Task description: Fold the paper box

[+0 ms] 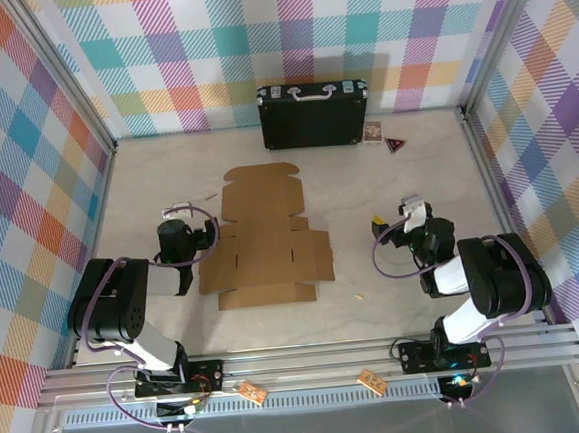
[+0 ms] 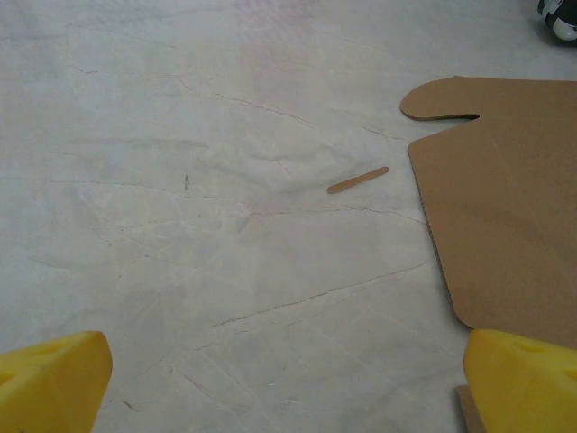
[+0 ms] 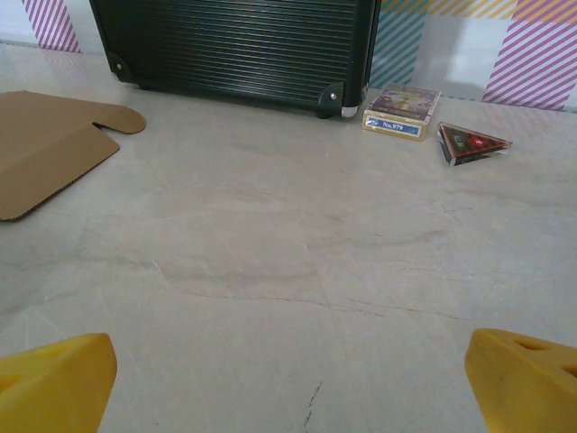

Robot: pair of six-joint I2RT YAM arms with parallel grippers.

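Items: one flat paper box [image 1: 264,254], one black case [image 1: 312,116], perhaps two packs [image 3: 401,106]; left gripper [image 2: 288,379], right gripper [image 3: 288,383] splayed

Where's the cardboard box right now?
In the top view, the paper box lies flat and unfolded near the middle of the table, slightly left of centre, in front of the black case.

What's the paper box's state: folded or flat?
Flat. The paper box lies as an unfolded die-cut sheet on the table, no flap raised.

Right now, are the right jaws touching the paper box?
Apart. The top view shows bare table between the right gripper and the paper box.
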